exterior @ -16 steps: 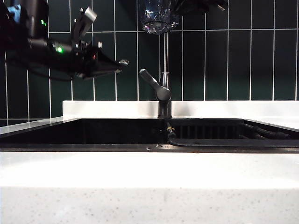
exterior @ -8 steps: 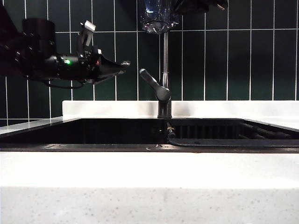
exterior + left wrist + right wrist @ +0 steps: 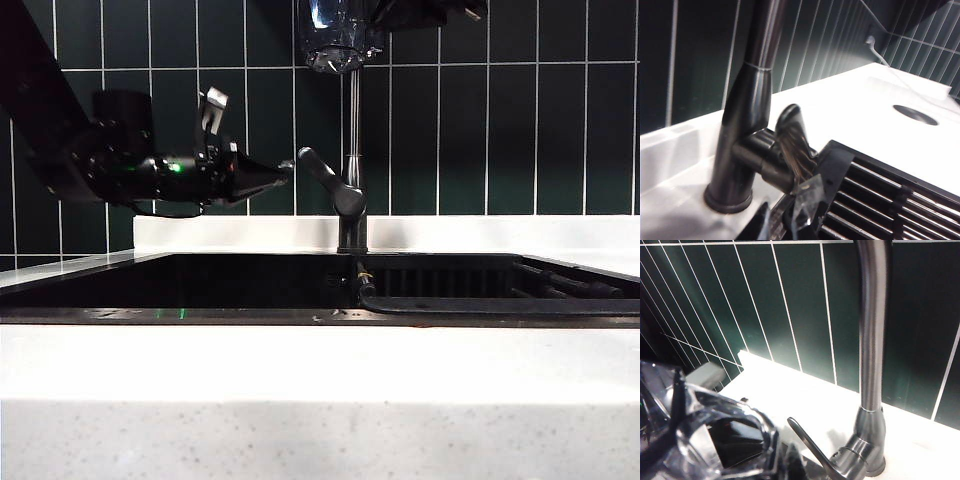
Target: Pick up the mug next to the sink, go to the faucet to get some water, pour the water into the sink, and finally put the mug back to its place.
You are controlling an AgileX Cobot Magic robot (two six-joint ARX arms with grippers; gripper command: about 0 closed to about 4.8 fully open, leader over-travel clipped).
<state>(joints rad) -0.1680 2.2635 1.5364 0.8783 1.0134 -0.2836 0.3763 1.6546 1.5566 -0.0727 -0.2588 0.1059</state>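
Dark green wall tiles back a white speckled countertop (image 3: 320,370) in the exterior view, with the sink (image 3: 200,285) set black into it. The mug (image 3: 335,35) is held high at the top edge, up beside the faucet (image 3: 352,190) pipe, by the right gripper (image 3: 385,15), which is largely cut off there. The left gripper (image 3: 275,172) is levelled just beside the tip of the lever, apparently not yet touching.

Left wrist view — the lever (image 3: 792,137) is seen close ahead; the jaw tips are barely in frame, so their spacing cannot be told.

Right wrist view — the mug (image 3: 715,432) is clamped in narrow jaws, and the faucet (image 3: 871,365) pipe rises beyond.

Progress, judged: the pick-up is done and the mug appears placed for filling. No water is seen running. Opening the lever, filling, pouring and returning remain.
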